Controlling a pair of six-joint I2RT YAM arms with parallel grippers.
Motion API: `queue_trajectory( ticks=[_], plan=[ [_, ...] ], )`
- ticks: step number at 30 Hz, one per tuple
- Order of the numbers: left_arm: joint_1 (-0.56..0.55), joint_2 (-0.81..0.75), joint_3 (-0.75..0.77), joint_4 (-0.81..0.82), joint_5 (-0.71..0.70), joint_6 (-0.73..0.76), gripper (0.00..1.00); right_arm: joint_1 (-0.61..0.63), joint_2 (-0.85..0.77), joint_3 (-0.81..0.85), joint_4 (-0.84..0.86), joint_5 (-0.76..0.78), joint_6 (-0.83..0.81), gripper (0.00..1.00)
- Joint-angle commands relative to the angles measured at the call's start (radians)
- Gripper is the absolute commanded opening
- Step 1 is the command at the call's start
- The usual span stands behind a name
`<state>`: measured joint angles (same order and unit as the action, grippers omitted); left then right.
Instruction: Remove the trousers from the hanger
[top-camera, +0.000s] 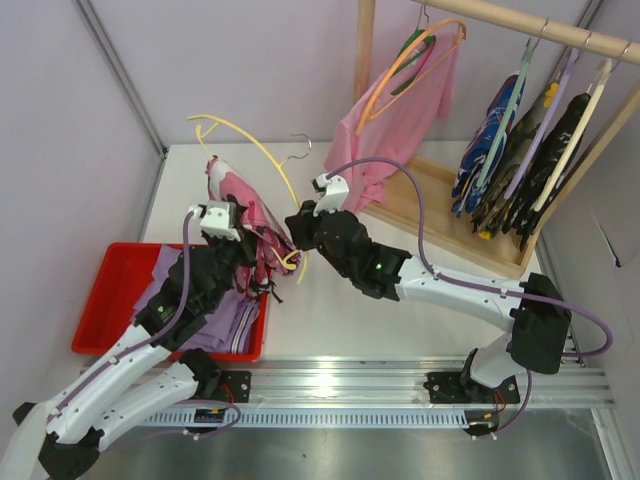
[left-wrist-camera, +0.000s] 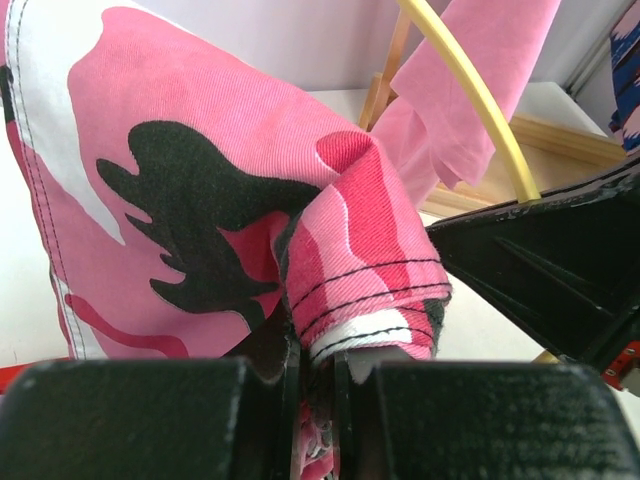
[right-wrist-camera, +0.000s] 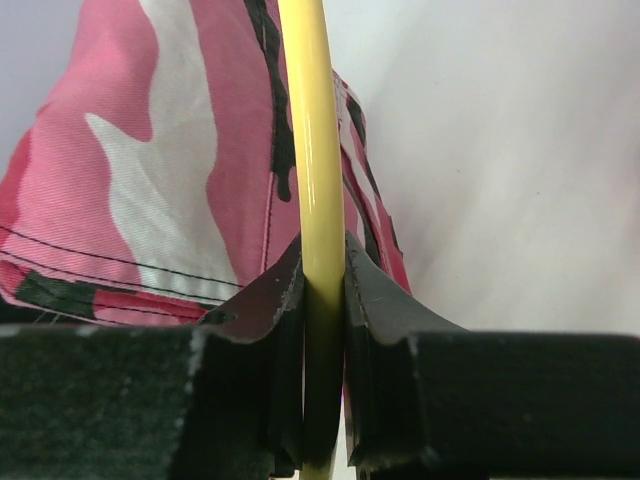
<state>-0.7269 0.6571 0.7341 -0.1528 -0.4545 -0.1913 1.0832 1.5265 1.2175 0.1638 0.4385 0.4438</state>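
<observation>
pinching a fold of the pink camouflage trousers (left-wrist-camera: 190, 190) in my left gripper (left-wrist-camera: 318, 368), i hold them above the white table (top-camera: 340, 315), just beside the red bin (top-camera: 108, 292). my right gripper (right-wrist-camera: 322, 295) is clamped on the yellow hanger (right-wrist-camera: 312, 130), its arch rising up out of the trousers.

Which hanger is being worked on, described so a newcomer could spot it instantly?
Look left of the wooden clothes rack, above the white table. There the yellow hanger arches upward, pinched in the right hand, with pink camouflage trousers bunched against it. Unlike the orange hanger, which hangs on the rack's rail, it is off the rack.
</observation>
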Motion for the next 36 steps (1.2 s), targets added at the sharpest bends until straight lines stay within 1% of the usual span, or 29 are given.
queue_trajectory(
  ticks=[1,3,7,9,13,16,21,24,25,26,29,33,36],
  plan=[
    [0.020,-0.036,0.166,0.351,0.010,-0.023,0.00,0.004,-0.006,-0.042,-0.093,0.038,-0.053,0.00],
    [0.020,-0.027,0.183,0.334,0.008,-0.016,0.00,0.003,0.004,-0.027,-0.124,0.054,-0.044,0.00],
    [0.020,-0.019,0.194,0.331,0.010,-0.017,0.00,-0.005,0.044,0.045,-0.288,0.094,-0.007,0.00],
    [0.020,-0.005,0.194,0.326,0.014,-0.014,0.00,-0.012,0.047,0.071,-0.308,0.088,0.004,0.00],
    [0.020,0.010,0.197,0.296,0.097,0.006,0.00,-0.023,-0.009,0.071,-0.281,0.083,-0.011,0.00],
    [0.020,0.006,0.205,0.262,0.105,0.006,0.00,-0.032,-0.046,0.094,-0.280,0.052,-0.050,0.00],
    [0.020,-0.013,0.192,0.197,0.050,-0.040,0.01,-0.013,-0.051,0.135,-0.284,0.061,-0.132,0.00],
    [0.020,-0.014,0.191,0.161,0.037,-0.095,0.02,0.015,-0.048,0.142,-0.258,0.072,-0.194,0.00],
    [0.020,-0.010,0.195,0.156,0.028,-0.137,0.02,0.026,-0.046,0.148,-0.239,0.089,-0.214,0.00],
    [0.020,-0.005,0.200,0.124,0.017,-0.154,0.03,0.047,-0.045,0.154,-0.231,0.095,-0.232,0.00],
    [0.020,0.024,0.206,0.092,0.002,-0.165,0.07,0.070,-0.035,0.201,-0.242,0.100,-0.273,0.00],
    [0.020,0.047,0.217,0.065,-0.024,-0.155,0.06,0.090,-0.051,0.227,-0.245,0.104,-0.316,0.00],
    [0.020,0.053,0.206,0.070,-0.056,-0.151,0.07,0.109,-0.052,0.283,-0.303,0.115,-0.333,0.00]
  ],
)
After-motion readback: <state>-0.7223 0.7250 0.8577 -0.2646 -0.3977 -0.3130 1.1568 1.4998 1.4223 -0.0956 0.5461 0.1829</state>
